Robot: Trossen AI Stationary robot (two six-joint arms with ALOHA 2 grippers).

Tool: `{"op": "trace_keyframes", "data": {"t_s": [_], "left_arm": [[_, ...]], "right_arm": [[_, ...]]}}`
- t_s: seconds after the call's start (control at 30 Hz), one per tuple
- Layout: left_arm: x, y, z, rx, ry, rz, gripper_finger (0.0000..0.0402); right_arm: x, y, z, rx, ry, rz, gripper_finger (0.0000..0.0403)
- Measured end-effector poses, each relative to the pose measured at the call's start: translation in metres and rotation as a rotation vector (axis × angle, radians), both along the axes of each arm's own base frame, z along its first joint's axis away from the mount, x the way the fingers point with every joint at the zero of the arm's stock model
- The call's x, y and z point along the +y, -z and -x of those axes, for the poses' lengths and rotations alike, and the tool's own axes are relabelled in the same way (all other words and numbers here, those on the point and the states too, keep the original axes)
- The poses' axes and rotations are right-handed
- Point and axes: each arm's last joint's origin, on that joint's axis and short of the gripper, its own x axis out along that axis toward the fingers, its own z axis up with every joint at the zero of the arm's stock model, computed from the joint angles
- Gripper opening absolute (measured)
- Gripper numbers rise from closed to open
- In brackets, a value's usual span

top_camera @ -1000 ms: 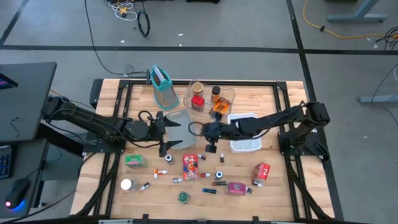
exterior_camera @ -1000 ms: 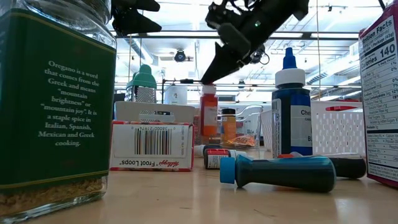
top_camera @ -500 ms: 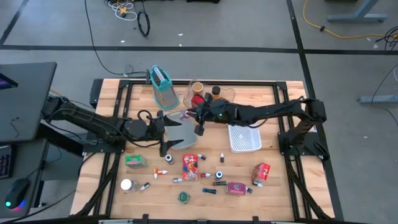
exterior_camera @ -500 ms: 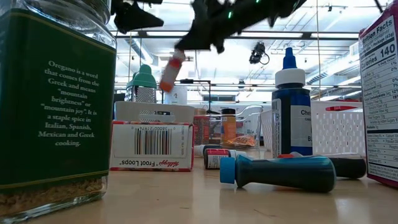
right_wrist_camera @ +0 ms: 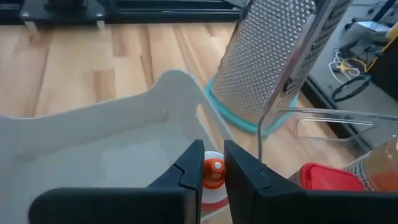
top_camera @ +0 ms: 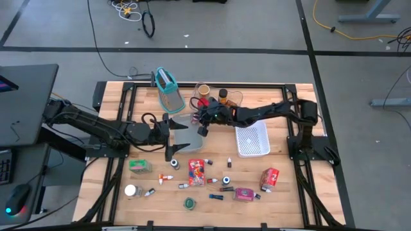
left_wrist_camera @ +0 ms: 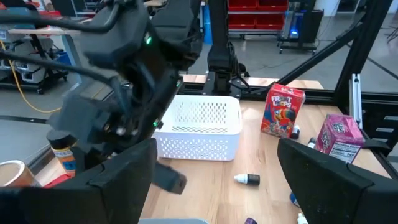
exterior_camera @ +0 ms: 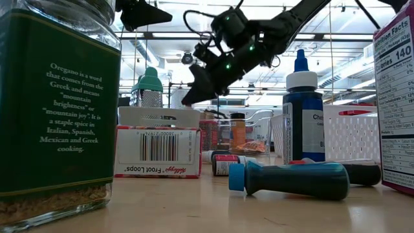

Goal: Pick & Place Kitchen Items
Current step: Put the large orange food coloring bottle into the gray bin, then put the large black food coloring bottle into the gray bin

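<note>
An orange-capped vial (right_wrist_camera: pixel 214 172) is being pinched between the narrowed fingers of the right gripper (top_camera: pixel 201 129), right above the grey tray (top_camera: pixel 185 122) mid-table. The left gripper (top_camera: pixel 171 136) is being kept wide open, just left of that tray.

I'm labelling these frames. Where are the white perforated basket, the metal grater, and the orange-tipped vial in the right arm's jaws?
white perforated basket (top_camera: pixel 252 140), high view, its mesh floor.
metal grater (right_wrist_camera: pixel 267 59), right wrist view, its perforated face.
orange-tipped vial (right_wrist_camera: pixel 214 170), right wrist view, its orange tip.
</note>
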Motion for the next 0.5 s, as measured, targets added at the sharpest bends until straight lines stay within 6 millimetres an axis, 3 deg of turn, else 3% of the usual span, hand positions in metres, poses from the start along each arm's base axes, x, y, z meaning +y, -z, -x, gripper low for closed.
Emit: {"op": "trace_keyframes", "data": {"t_s": [0.23,0.5], "left_arm": [[0.0000,0.0005,0.0000,0.005,0.000,-0.003,0.0342],[0.0000,0.0008,0.0001,0.008,0.000,-0.001,0.0342]], "right_arm": [[-0.0058,0.0122,-0.0029,0.028,-0.013,0.034,0.0088],[-0.0063,0.0040,-0.0049,-0.023,-0.035,0.091,0.0146]]}}
